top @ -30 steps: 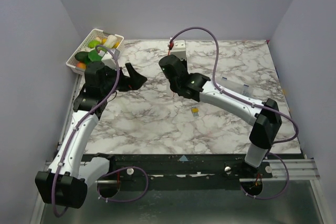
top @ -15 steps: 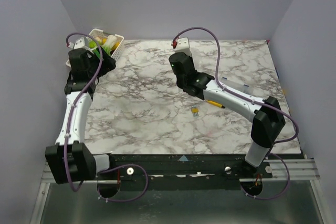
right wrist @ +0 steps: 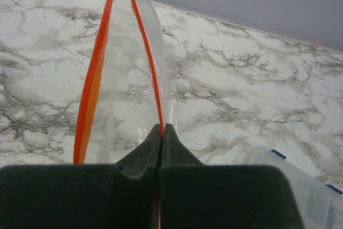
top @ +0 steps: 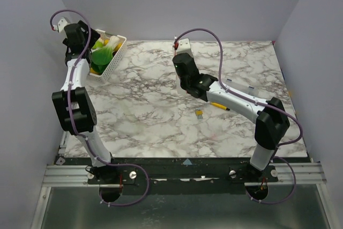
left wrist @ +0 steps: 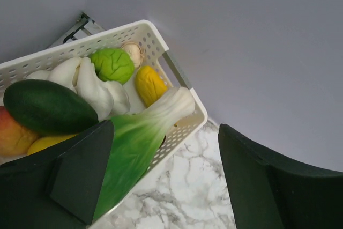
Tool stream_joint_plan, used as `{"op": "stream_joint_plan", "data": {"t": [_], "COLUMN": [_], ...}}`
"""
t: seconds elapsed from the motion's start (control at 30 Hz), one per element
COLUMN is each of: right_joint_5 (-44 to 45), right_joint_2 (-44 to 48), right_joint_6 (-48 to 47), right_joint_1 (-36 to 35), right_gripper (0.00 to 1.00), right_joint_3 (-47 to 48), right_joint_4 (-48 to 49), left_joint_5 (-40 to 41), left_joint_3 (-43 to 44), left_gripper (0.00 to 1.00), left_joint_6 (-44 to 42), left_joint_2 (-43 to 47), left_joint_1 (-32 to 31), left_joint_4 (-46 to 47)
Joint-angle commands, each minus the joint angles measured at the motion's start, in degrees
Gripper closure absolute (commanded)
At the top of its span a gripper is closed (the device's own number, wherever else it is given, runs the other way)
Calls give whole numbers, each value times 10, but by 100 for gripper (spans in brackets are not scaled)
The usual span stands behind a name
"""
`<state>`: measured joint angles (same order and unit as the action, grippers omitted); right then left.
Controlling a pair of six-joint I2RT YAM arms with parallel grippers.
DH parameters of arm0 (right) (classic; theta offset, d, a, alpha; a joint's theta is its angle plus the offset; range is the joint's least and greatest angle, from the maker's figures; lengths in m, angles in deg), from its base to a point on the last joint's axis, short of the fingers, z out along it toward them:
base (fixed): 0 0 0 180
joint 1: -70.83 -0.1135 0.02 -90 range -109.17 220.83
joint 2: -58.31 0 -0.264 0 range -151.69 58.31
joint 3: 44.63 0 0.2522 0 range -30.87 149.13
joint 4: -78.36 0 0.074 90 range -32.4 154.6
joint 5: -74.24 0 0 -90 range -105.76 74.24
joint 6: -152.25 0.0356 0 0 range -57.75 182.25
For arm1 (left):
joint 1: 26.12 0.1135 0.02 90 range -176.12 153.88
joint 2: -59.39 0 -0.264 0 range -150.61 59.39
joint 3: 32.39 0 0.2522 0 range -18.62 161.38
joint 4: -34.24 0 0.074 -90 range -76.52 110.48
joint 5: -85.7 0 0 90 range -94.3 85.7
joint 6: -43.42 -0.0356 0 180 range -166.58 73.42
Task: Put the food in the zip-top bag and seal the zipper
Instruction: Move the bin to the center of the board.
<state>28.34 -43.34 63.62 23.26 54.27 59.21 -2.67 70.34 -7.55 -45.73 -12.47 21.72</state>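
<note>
The food lies heaped in a white lattice basket (left wrist: 177, 76) at the table's back left corner: a dark green piece (left wrist: 48, 105), a green cabbage (left wrist: 111, 64), a yellow corn (left wrist: 150, 84), white pieces (left wrist: 91, 87) and a green-and-white bok choy (left wrist: 139, 132). My left gripper (left wrist: 166, 181) is open over the basket, and the bok choy's leaf end lies by its left finger (left wrist: 80, 175). My right gripper (right wrist: 162, 130) is shut on one lip of the zip-top bag (right wrist: 128, 68). The bag's orange-red zipper (right wrist: 94, 79) gapes open above the marble.
The basket (top: 115, 60) sits against the left and back walls. A yellow marker pen (top: 220, 105) and a small yellow item (top: 199, 113) lie mid-table beside the right arm. A rigid clear box (top: 241, 87) lies at the right, also in the right wrist view (right wrist: 305, 186).
The left arm swung from mid-table back and left, sinking a little until its gripper is over the basket. The right gripper kept its hold on the bag and barely shifted.
</note>
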Motion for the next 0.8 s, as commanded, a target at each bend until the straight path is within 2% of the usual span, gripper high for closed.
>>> {"op": "stream_joint_plan", "data": {"t": [0.0,0.17,0.27,0.57,0.77], "right_joint_5": [-19,-21,-30,-46,-50], "right_joint_2": [-7,-15,-12,-1,-4], "right_joint_6": [-8,-8,-8,-7,-8], "right_joint_1": [5,7,7,7,7], "right_gripper": [99,99,99,99,99], "right_joint_3": [-12,-16,-24,-35,-37], "right_joint_4": [25,27,32,36,39], "left_joint_5": [85,140,158,104,103], "left_joint_3": [64,6,16,28,58], "left_gripper": [19,17,12,7,4], "left_joint_6": [107,152,168,254,292], "left_joint_2": [-60,-56,-66,-111,-132], "left_joint_1": [3,5,4,16,17], "left_joint_4": [-41,-19,-76,-154,-239]}}
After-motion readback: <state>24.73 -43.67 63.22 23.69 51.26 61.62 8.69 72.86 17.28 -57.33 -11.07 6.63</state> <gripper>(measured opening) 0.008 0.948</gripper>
